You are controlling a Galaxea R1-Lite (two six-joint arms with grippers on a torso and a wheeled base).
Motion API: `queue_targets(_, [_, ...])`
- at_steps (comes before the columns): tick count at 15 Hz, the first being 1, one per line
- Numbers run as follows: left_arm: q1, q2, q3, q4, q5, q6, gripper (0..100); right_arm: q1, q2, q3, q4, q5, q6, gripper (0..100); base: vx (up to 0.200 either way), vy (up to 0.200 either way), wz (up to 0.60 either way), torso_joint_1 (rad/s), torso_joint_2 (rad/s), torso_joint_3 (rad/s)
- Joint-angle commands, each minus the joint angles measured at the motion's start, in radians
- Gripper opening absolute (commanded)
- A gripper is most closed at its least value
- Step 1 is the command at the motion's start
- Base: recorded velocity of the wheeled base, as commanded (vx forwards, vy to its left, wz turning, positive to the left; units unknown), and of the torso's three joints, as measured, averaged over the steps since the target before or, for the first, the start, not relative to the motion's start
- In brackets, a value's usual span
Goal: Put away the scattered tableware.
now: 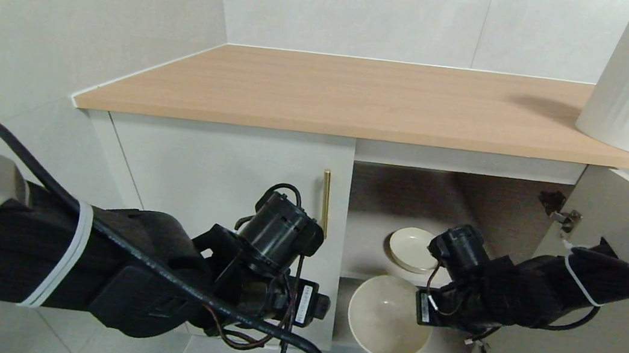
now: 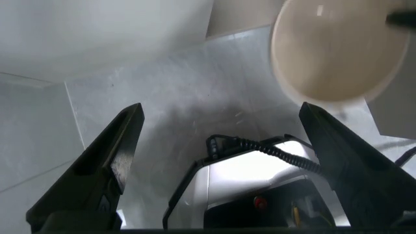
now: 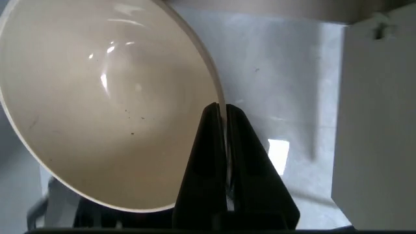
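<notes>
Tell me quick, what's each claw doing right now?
Left claw: open, holding nothing.
Right claw: closed on the bowl at its rim.

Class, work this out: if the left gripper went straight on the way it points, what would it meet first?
The left gripper would probably meet the floor first; the bowl sits off its line. Depth is unclear.

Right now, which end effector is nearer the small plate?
Right. The right end effector, clamped on the bowl, sits in front of the small plate; the left end effector hangs open before the closed door.
</notes>
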Motion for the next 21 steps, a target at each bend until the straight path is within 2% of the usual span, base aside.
queue_targets(1, [0.0, -0.003, 0.0, 0.0, 0.0, -0.001, 100, -0.038, 0.028, -0.013, -0.039, 0.0, 0.037, 0, 0.0, 0.0, 0.0, 0.0, 0.0, 0.0])
queue_targets(4, [0.0, -0.003, 0.0, 0.0, 0.0, 0.001, 100, -0.064, 0.031, -0.021, -0.154, -0.009, 0.117, 0, 0.0, 0.0, 0.0, 0.0, 0.0, 0.0])
queue_targets(8, [0.0, 0.0, 0.0, 0.0, 0.0, -0.001, 100, -0.107, 0.059, -0.072, -0.235, -0.043, 0.214, 0, 0.0, 0.0, 0.0, 0.0, 0.0, 0.0])
queue_targets(13, [0.0, 0.0, 0.0, -0.001, 0.0, -0.001, 100, -0.159, 0.113, -0.164, -0.237, -0.061, 0.313, 0, 0.0, 0.0, 0.0, 0.0, 0.0, 0.0])
queue_targets(21, [0.0, 0.003, 0.0, -0.001, 0.0, -0.001, 100, -0.217, 0.237, -0.317, -0.229, -0.11, 0.335, 0, 0.0, 0.0, 0.0, 0.0, 0.0, 0.0])
